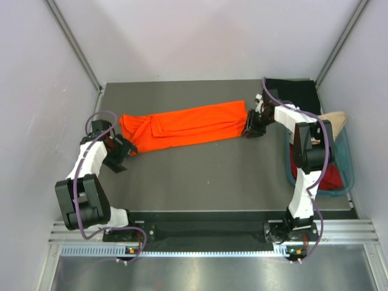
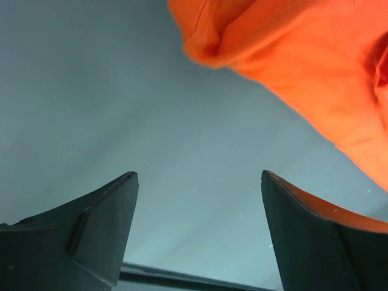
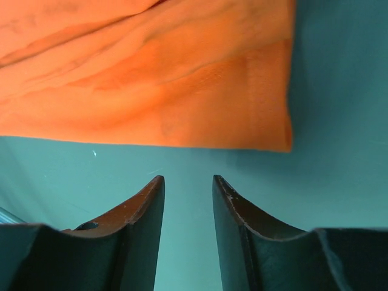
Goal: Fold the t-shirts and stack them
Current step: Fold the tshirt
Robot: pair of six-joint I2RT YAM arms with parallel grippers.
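Grey counter (image 1: 200, 182) boxed in by white walls (image 1: 36, 91), seen from top cam. Orange t-shirt (image 1: 188, 124) lies flat across the middle of the counter, folded lengthwise into a long strip running approx. 9 to 3 o'clock, w/ the 9 o'clock end bunched and creased.

L arm: left end effector (image 2: 199, 176) sits at the shirt's 9 o'clock end, just beside the cloth. Fingers spread wide, nothing btwn them. In the wrist cam the orange fabric is ahead at 1 o'clock, bare counter below.

R arm: right end effector (image 3: 188, 179) is at the shirt's 3 o'clock end. Fingers a narrow gap apart, nothing in the gap. The shirt's straight hem is just ahead at 12 o'clock, not gripped.

Teal tub (image 1: 348, 176) at 3–4 o'clock by the R wall, dark red t-shirt (image 1: 330, 179) inside. Beige t-shirt (image 1: 334, 121) hangs over its far rim. Black t-shirt (image 1: 294, 91) lies on the counter at approx. 1–2 o'clock, far R corner; can't tell any mark on it.
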